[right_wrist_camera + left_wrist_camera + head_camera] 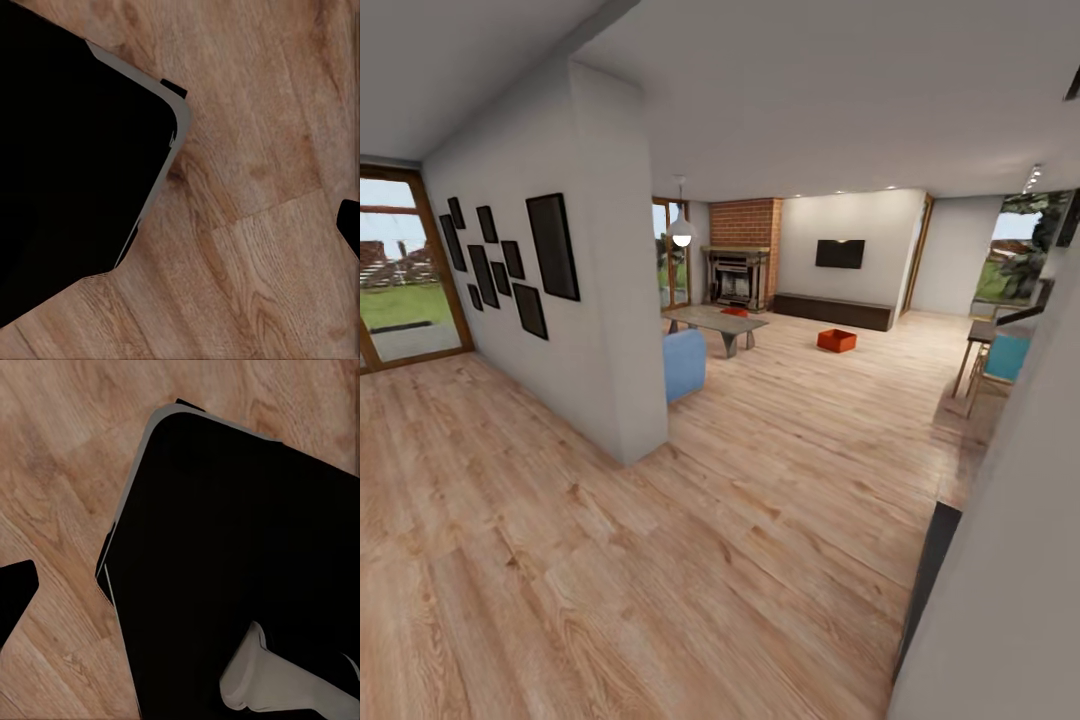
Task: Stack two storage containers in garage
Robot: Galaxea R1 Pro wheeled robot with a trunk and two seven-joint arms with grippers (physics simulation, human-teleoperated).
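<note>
Orange-red open-top container (837, 340) sat on light plank floor (760, 520), frame centre-right; second one (735, 312) on floor behind grey table (715, 322). Claw states: cannot tell.

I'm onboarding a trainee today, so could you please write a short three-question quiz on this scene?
1. True or false: an orange-red storage container sits on the wood plank floor.
2. Where does the second orange-red container rest? A) the floor behind the coffee table B) the blue sofa C) the dark low cabinet
3. Fill in: the fireplace stands against a ___ wall.

Key: 1 true; 2 A; 3 brick.
</note>
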